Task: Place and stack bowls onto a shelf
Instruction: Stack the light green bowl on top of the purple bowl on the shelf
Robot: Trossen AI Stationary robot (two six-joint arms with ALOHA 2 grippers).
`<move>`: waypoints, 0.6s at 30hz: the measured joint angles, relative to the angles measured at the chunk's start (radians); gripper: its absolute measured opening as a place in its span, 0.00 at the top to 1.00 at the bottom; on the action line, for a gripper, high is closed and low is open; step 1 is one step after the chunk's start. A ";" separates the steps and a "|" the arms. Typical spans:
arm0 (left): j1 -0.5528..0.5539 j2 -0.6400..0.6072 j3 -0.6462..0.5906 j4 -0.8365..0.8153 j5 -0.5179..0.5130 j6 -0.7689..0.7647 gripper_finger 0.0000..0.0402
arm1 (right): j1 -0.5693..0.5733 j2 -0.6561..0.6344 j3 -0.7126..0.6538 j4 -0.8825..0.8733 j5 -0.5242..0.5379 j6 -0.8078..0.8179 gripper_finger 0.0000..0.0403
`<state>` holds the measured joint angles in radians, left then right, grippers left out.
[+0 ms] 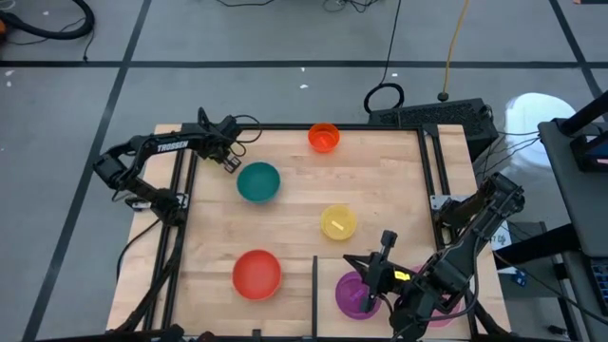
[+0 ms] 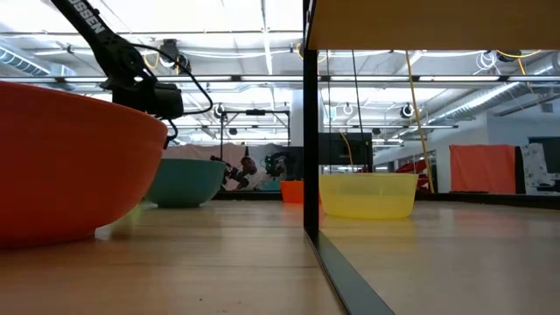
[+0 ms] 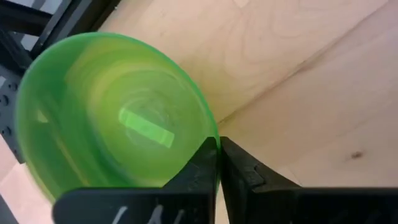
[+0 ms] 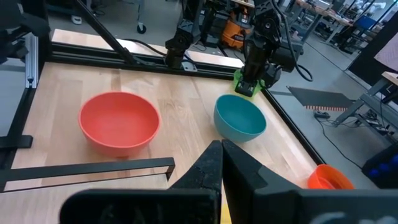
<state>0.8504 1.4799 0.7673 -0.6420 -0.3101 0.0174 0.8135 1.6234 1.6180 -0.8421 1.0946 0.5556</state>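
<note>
green bowl [image 3: 112, 112] clamped in left pincer [image 3: 217, 163], teal bowl [image 1: 258, 182] empty

Far-edge bowl [image 1: 323, 138]: on the bench [image 1: 380, 180], at its back rim, right of centre.
Far-left bowl [image 1: 258, 182]: left of and nearer than that one.
Held bowl [image 3: 112, 112]: pinched in the left gripper [image 1: 231, 162], just beside the far-left bowl.
Centre bowl [image 1: 338, 221]: right of the middle.
Divider [image 1: 314, 290]: upright at the near edge.
Near-left bowl [image 1: 256, 274]: left of the divider.
Near-right bowl [image 1: 356, 294]: right of the divider.
</note>
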 joint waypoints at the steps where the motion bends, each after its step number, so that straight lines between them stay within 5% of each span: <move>1: -0.004 0.000 0.000 -0.005 0.006 0.000 0.97 | 0.000 0.000 0.000 0.000 0.000 0.000 1.00; 18: -0.206 -0.164 0.102 -0.254 -0.017 -0.090 0.97 | 0.000 0.000 0.000 -0.008 0.000 0.000 1.00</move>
<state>0.6446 1.3155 0.8696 -0.8956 -0.3270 -0.0724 0.8135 1.6234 1.6180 -0.8499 1.0943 0.5556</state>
